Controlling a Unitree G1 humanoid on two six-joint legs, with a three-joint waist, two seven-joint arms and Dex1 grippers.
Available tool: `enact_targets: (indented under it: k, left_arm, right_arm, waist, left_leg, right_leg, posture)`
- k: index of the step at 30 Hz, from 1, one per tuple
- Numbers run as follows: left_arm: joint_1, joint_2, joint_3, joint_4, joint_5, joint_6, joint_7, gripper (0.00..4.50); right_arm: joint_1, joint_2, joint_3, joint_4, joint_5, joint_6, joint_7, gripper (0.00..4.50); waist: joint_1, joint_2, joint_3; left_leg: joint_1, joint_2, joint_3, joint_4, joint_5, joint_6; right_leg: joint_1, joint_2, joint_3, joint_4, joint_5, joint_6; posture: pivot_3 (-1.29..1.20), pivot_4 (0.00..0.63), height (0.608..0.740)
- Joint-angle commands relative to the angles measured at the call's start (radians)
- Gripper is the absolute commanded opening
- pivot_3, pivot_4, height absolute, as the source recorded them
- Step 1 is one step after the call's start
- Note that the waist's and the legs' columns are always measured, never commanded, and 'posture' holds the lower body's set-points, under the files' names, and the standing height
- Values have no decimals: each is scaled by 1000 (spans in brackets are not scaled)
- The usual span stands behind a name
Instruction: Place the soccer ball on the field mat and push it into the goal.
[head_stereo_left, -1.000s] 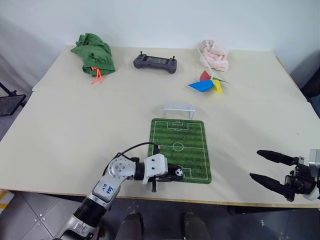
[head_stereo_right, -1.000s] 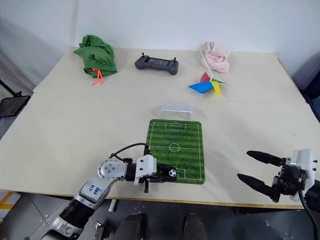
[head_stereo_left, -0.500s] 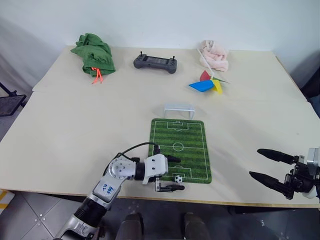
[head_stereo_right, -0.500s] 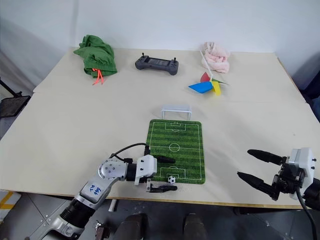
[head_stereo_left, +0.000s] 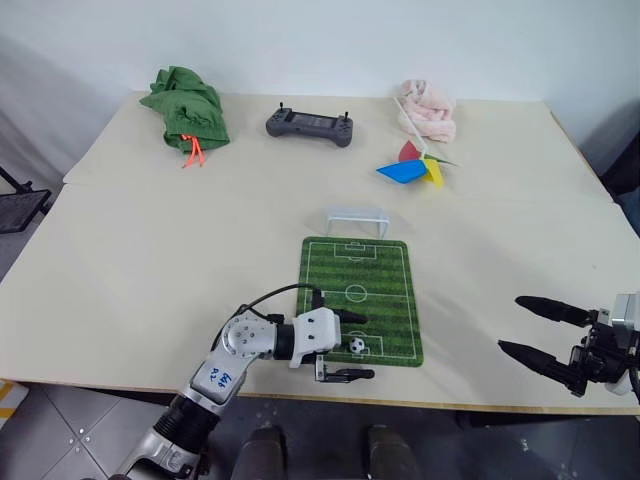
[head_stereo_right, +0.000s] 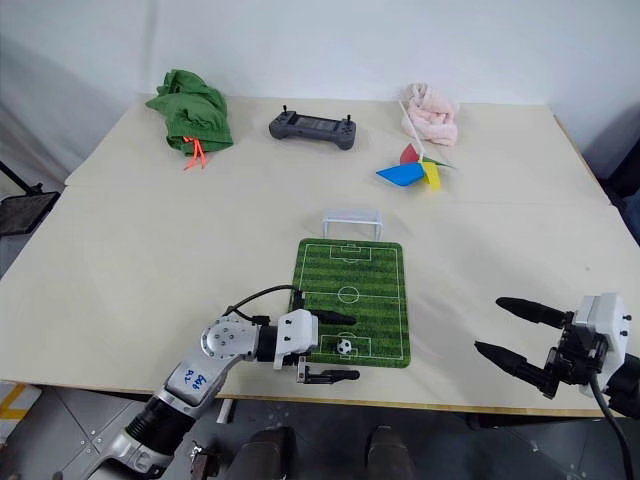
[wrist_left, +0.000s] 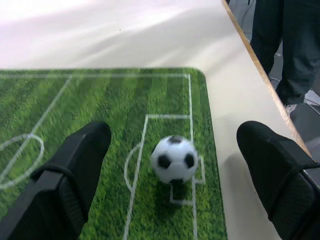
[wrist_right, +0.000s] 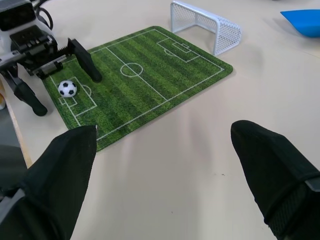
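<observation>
Left fingers (wrist_left: 80, 165) spread wide, straddling tiny white ball with black patches (wrist_left: 174, 159), not touching. Ball rests on near penalty box of flat green striped field mat (head_stereo_left: 372, 275). Small pale-grey frame goal (head_stereo_left: 358, 219) just beyond mat's far edge. Right gripper (head_stereo_left: 537, 331) fingers apart, empty, over table (head_stereo_left: 150, 250), well right. Judgement: push straight along mat's centre line, gently, one finger behind ball.

Blue handwriting stands on the white shell of the left forearm (head_stereo_left: 217, 379), lower left of the head views. It looks like a few letters or digits in two short lines, too small to read. No other text can be read.
</observation>
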Motion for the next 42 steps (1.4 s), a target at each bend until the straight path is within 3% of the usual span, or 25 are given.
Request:
enact_targets:
  k: [1,5,12,20,28,36,42]
  left_arm:
    - [8,16,54,-93,-40,-1,18,3598]
    - [14,46,89,-124,-79,-24,-12,2328]
    - [32,111,50,-152,-212,-19,-215,14]
    - [-51,76,-35,-9,-141,-42,-266,14]
    - [-123,-13,-60,113,17,43,-77,14]
    - [-227,-129,68,231,120,118,274,14]
    - [-224,-130,172,121,68,178,341,14]
  right_arm:
    - [2,-17,-32,-21,9,0,0,4500]
    - [0,-18,-33,-16,7,-2,0,4500]
    - [-18,-18,-22,-4,-1,-6,-7,4500]
    - [4,7,-42,-27,9,-18,-11,4500]
    - [41,27,-65,-38,5,-43,-28,4500]
    - [38,57,-71,-37,5,-67,-53,4500]
    - [-42,21,-63,51,-12,-98,-28,4500]
  waist:
    - [0,0,0]
    - [-2,0,0]
    - [-1,0,0]
    - [1,0,0]
    - [-2,0,0]
    - [-1,0,0]
    - [-2,0,0]
  left_leg:
    - [0,0,0,0,0,0]
    - [0,0,0,0,0,0]
    - [0,0,0,0,0,0]
    - [-1,0,0,1,0,1]
    - [-1,0,0,2,-1,1]
    - [-1,0,0,4,-1,1]
    - [-1,0,0,2,-1,1]
  right_leg:
    - [0,0,0,0,0,0]
    - [0,0,0,0,0,0]
    - [0,0,0,0,0,0]
    - [0,0,1,0,-2,-4]
    - [0,0,1,0,-1,-2]
    - [0,0,1,0,0,1]
    - [-1,1,1,0,4,8]
  posture:
    - [0,150,740]
    - [0,150,740]
    - [0,150,740]
    - [0,150,740]
    - [0,150,740]
    - [0,150,740]
    - [0,150,740]
